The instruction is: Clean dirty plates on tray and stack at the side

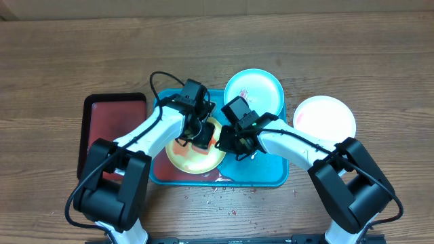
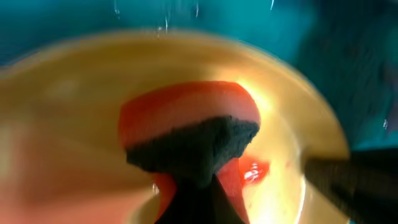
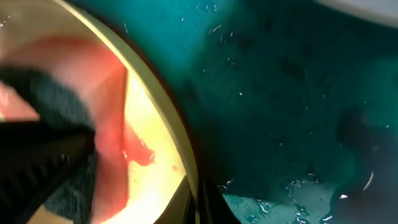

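The yellow-green plate [image 1: 182, 159] lies in the left part of the turquoise tray [image 1: 271, 176]. My left gripper [image 1: 201, 139] is shut on an orange sponge with a dark scrub face [image 2: 193, 140], which is pressed onto the plate [image 2: 68, 118] beside a red sauce smear [image 2: 252, 171]. My right gripper [image 1: 228, 144] is shut on the plate's right rim [image 3: 158, 99], one finger on each side of it [image 3: 199, 202]. The light blue plate [image 1: 254, 88] rests at the tray's far edge. The white plate [image 1: 324, 116] lies on the table to the right of the tray.
A smaller dark red tray with a black rim [image 1: 112, 118] lies to the left of the turquoise tray. Small red and white bits [image 1: 217, 196] are scattered on the wooden table in front of the tray. The tray floor is wet [image 3: 280, 93].
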